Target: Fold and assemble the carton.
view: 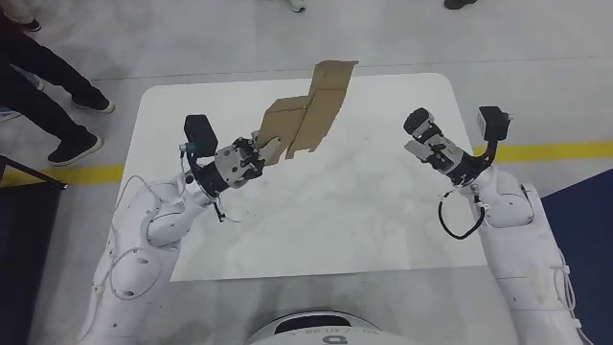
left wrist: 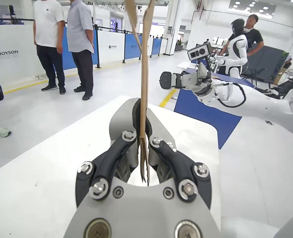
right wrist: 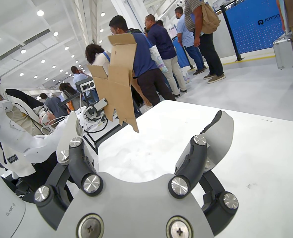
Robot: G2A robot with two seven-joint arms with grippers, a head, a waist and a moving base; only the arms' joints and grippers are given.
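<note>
Right, closest in first: the left gripper (left wrist: pixel 142 115) is clamped hard on the carton (left wrist: pixel 144 75), pads pressed against both faces of the flattened cardboard at its lower edge. A firm pinch, and low on the panel.

By my reading the step in hand is opening this flat blank, so that pinch wants to stay steady, with no twisting, or the board may crease off its score lines. The right gripper (right wrist: pixel 146 122), fingers spread wide and holding nothing, would do best to come in square to a free edge. It should catch a single layer rather than both, so the sleeve can spring open. Seen edge-on, two layers seem to part toward the upper end. Whether that is a loose flap or the sleeve's own wall, I can't quite tell.

Now position. The carton rises out of the left gripper's jaws, clear of the table (view: pixel 364 211), and leans up and away toward the far edge. Its notched flaps sit at the near lower end. Across the table, the empty right gripper hovers on its own side, well apart from the cardboard.
</note>
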